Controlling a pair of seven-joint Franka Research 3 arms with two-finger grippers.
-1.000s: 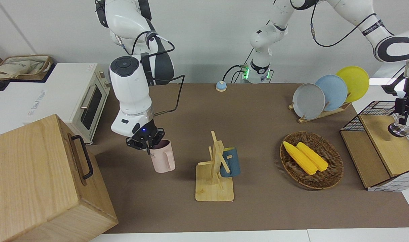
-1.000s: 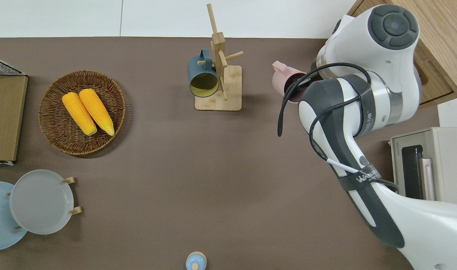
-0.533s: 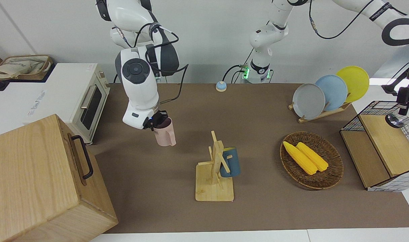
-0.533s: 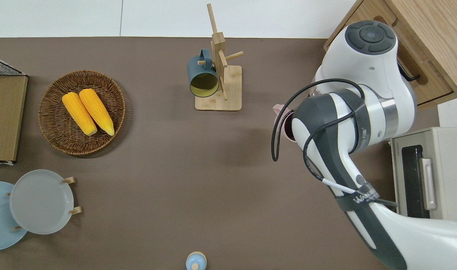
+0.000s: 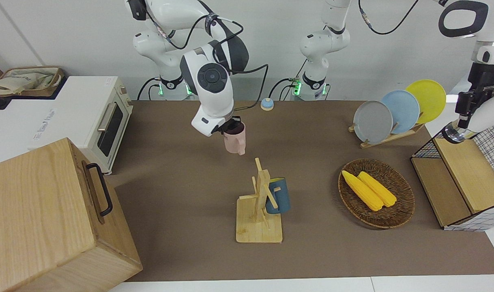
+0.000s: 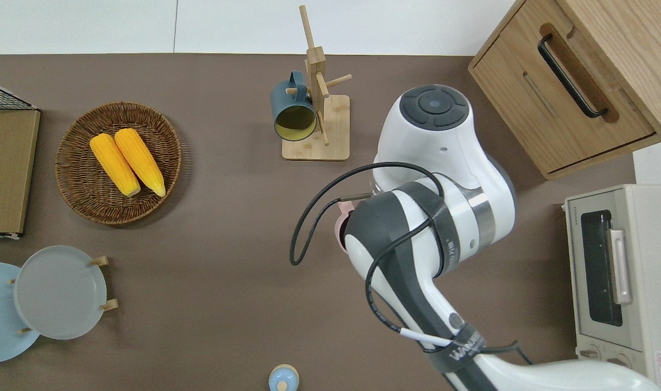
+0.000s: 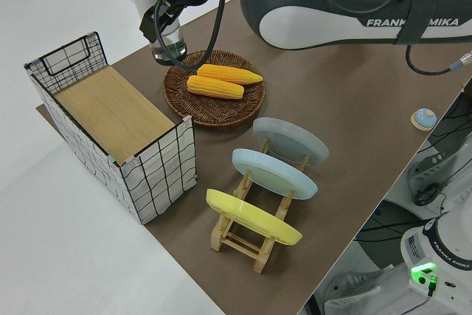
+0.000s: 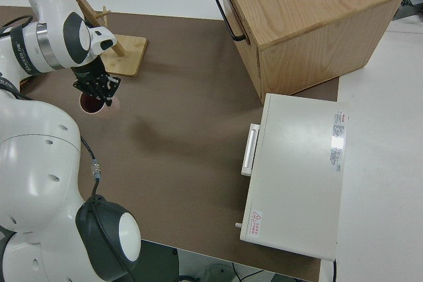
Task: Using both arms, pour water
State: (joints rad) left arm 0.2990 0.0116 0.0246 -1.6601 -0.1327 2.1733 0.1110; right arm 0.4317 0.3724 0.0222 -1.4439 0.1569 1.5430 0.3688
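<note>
My right gripper (image 5: pixel 229 126) is shut on the rim of a pink mug (image 5: pixel 235 141). It holds the mug upright over the bare brown tabletop (image 6: pixel 227 244). In the overhead view the arm hides all but an edge of the mug (image 6: pixel 339 231). The right side view shows the gripper (image 8: pixel 98 88) on the mug's dark opening (image 8: pixel 91 104). My left gripper (image 5: pixel 466 106) is up by the wire basket, out of the overhead view. It holds a white bottle-like vessel (image 5: pixel 485 117), tilted, with its clear end (image 7: pixel 169 48) downward.
A blue mug (image 5: pixel 278 197) hangs on a wooden mug tree (image 6: pixel 315 125). A wicker basket (image 5: pixel 393 219) holds two corn cobs. A plate rack (image 5: pixel 393 136), a wire basket (image 5: pixel 454 178), a wooden box (image 5: pixel 48 219), a toaster oven (image 5: pixel 93 117) and a small bell (image 5: pixel 266 104) stand around.
My right gripper carried the pink mug from beside the wooden box toward the robots and the table's middle. My left gripper rose with the vessel.
</note>
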